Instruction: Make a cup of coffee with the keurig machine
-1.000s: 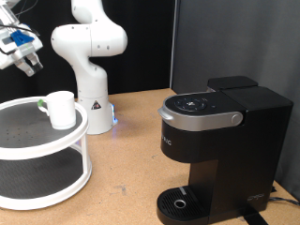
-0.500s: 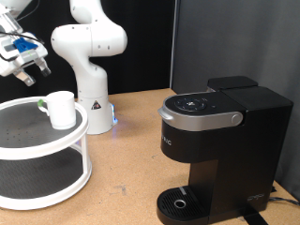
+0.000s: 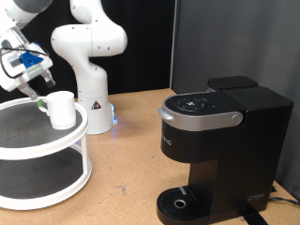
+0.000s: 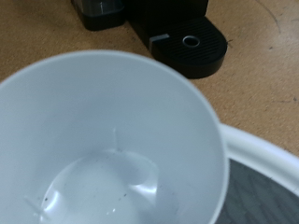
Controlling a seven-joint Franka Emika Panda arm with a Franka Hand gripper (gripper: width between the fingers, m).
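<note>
- We are seeing the end effector [image 3: 37, 91] hanging at the exterior view's left, just above and beside the cup [image 3: 61, 109], on the cup's left side.
- Its fingers are wide apart; they are small and partly blurred in the exterior view, and the wrist view is not showing them at all.
- Nothing is showing between the fingers, so we are not calling it a grasp.
- The cup is standing upright on the top tier of a 2-tier white round rack [image 3: 37, 192], near the rack's rear right edge, with a bit of green at its handle side.
- Wrist view is looking down at a slant into the cup [image 4: 103, 140]; the inside is looking bare, just glare on the bottom.
- The keurig machine [image 3: 220, 141] is sitting on the wooden worktop [image 3: 131, 159] at the exterior view's right, well apart from the rack, lid down.
- Its round drip base [image 4: 190, 42] is also showing in the wrist view, beyond the cup rim.
</note>
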